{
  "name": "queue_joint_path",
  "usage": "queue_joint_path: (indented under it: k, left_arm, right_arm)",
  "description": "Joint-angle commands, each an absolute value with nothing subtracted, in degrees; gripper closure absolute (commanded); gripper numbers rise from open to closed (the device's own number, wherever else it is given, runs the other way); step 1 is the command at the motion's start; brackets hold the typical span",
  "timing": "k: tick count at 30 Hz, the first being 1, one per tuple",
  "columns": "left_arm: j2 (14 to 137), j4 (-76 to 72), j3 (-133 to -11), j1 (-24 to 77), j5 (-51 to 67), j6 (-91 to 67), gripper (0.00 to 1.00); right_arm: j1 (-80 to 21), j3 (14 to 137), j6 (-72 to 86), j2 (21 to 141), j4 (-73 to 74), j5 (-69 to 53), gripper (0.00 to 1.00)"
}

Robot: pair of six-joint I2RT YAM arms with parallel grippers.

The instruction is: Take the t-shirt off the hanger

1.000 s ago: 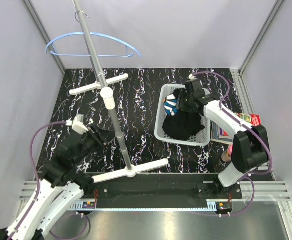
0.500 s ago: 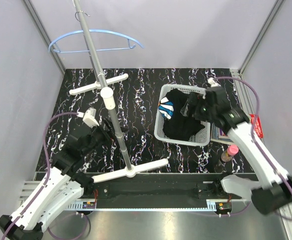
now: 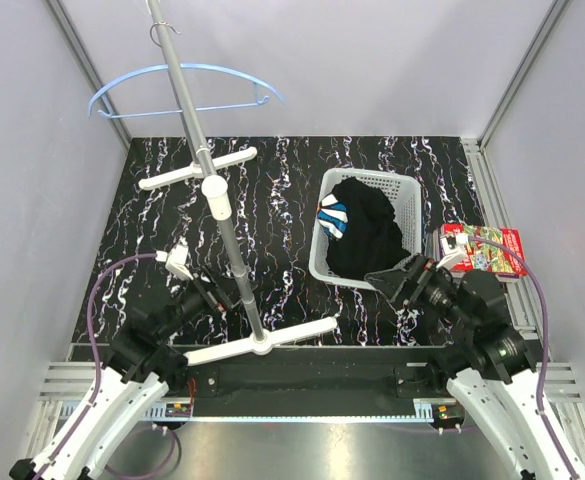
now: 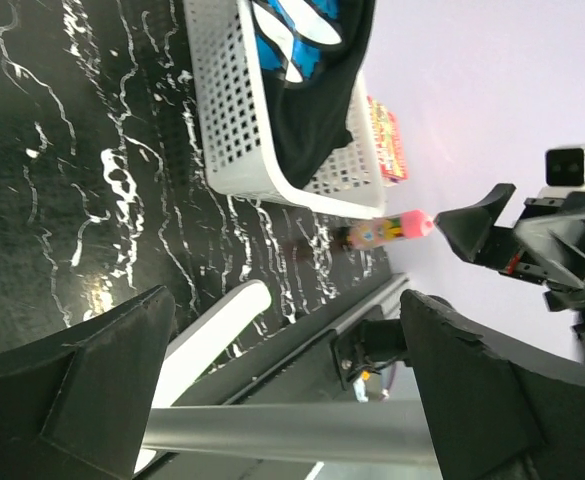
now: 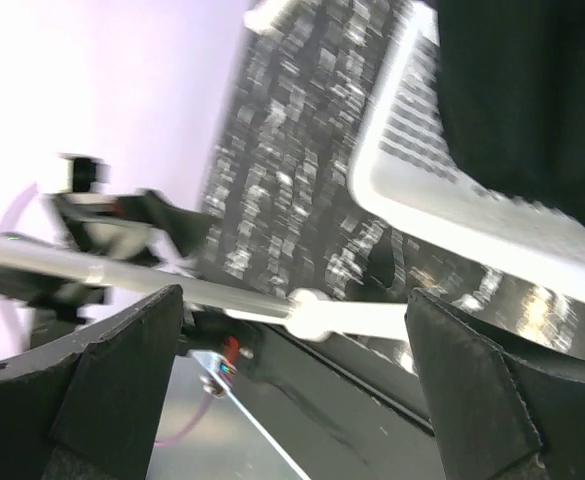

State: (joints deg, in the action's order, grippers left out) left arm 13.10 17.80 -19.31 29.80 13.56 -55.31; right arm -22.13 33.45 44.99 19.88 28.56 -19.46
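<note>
Black on white: seeing the t-shirt [image 3: 372, 235] lying heaped in the basket [image 3: 347, 279], well apart from the hanger [image 3: 202, 68] hanging bare on the stand [image 3: 234, 250]. Pulling the right gripper [image 3: 394, 276] back from the basket, jaws spread and empty after letting go. Holding the left gripper [image 3: 220, 293] wide too, beside the pole. Judging the removal done.

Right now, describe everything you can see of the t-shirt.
The t-shirt is black, soft-looking cloth, off the hanger and crumpled in a heap inside the white mesh basket on the right side of the table. It fills most of the basket. A blue patch with white print shows at the heap's left edge, folded so that the design is only partly visible. In the left wrist view, a fold of black cloth lies inside the basket's rim. Only the basket is seen touching it.
</note>
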Motion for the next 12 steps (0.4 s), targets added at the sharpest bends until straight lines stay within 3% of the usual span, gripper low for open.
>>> queue_joint_path:
  k: [1,12]
  left_arm:
    - [11.4,14.4,-18.5,30.0,17.0,-57.8,0.01]
    - [5.2,7.9,-11.8,30.0,20.1,-63.9,0.01]
  right_arm:
    - [-22.4,31.4,49.7,14.5,21.9,-21.4,0.0]
    - [-22.4,21.0,54.1,8.4,15.5,-24.7,0.0]
